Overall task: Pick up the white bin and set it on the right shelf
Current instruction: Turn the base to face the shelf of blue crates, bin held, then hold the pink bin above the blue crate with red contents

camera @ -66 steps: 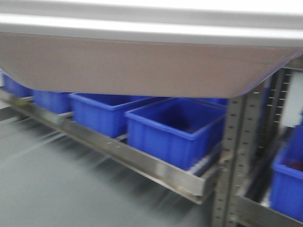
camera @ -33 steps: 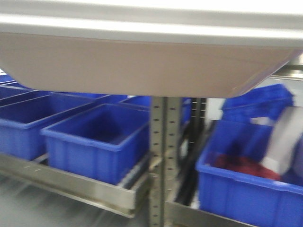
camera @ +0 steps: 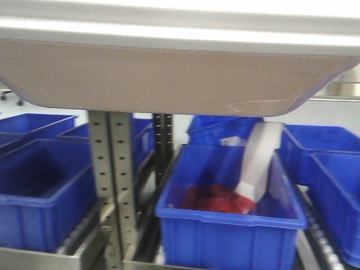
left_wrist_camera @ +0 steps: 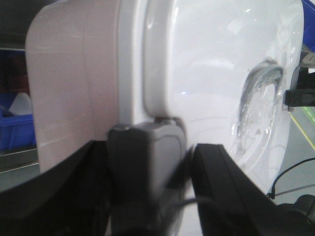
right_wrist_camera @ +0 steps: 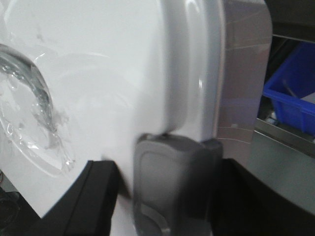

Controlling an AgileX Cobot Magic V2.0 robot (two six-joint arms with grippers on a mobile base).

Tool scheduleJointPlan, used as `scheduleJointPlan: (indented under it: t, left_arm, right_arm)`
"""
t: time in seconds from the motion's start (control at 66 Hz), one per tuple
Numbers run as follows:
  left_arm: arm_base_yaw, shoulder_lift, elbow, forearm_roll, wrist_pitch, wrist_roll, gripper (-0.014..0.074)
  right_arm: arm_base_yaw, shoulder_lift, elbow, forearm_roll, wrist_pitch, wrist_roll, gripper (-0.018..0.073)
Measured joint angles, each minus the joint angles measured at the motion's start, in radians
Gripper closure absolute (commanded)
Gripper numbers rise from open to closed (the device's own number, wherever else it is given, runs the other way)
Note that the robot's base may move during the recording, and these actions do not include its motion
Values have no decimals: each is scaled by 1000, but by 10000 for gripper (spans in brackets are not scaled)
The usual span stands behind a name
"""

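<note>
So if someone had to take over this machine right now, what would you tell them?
Grip: left fingers and right fingers are each shut around a grey latch on the white bin.
Where: the bin is held in the air in front of the rack, higher than the blue crates. What looks like the right shelf beam shows at the far right.
Done: bin picked up.
Left: set it on the right shelf, then let go.
</note>
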Motion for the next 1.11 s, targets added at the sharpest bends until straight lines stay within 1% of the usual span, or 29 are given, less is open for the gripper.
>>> scheduleJointPlan:
  t: [1.107]
  left_arm:
    - [0,0,0,0,0,0,401]
  right_arm:
    - [0,0,0,0,0,0,265]
